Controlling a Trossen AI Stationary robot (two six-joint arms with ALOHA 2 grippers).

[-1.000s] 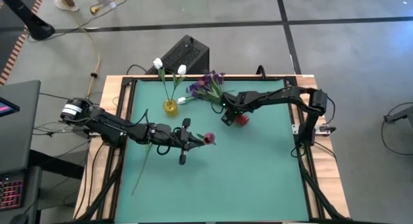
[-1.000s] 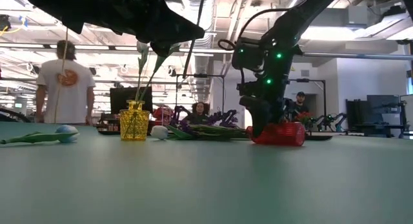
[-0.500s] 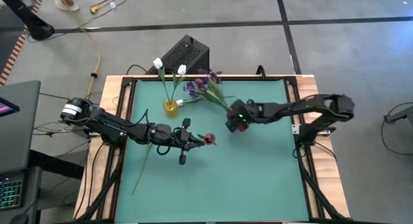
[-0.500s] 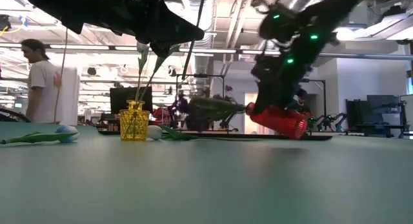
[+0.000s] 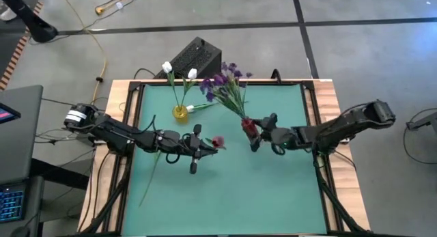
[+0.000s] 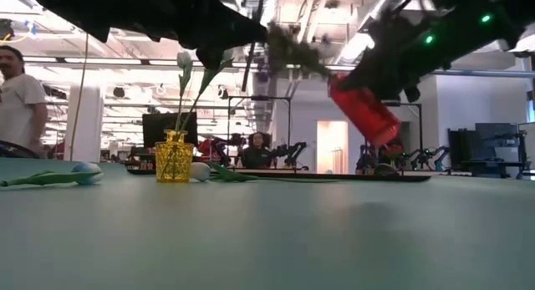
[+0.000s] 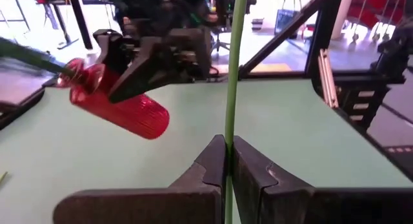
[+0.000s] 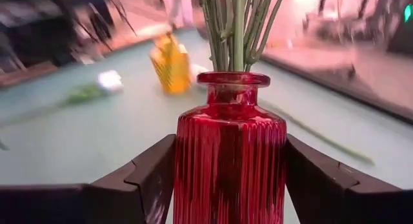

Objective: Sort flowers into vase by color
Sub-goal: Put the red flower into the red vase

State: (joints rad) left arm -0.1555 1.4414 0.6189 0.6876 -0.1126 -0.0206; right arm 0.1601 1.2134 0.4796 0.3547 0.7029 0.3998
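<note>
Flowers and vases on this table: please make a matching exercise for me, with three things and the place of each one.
Things:
1. red vase
2. yellow vase
3. dark red tulip

Places:
A. standing on the green mat, with white tulips in it
B. lifted and tilted in the right hand, with the purple spray in it
C. stem clamped in the left hand

Pairs: 1-B, 2-A, 3-C

Red vase (image 8: 230,161): ribbed glass, glossy, translucent, smooth lip. Yellow vase (image 6: 173,158): faceted clear glass, shiny. Tabletop (image 5: 232,189): matt green mat, smooth, soft sheen in low view; border (image 5: 328,107) of bare pale wood with black metal rails. Right gripper fingers (image 8: 139,177): dark matt plastic, hard-edged. Left gripper fingers (image 7: 255,175): same dark matt plastic. Flower stem (image 7: 232,88): smooth green plastic. Purple spray (image 5: 222,83): cloth-like petals, matt. Floor (image 5: 355,52): grey, smooth concrete look.
</note>
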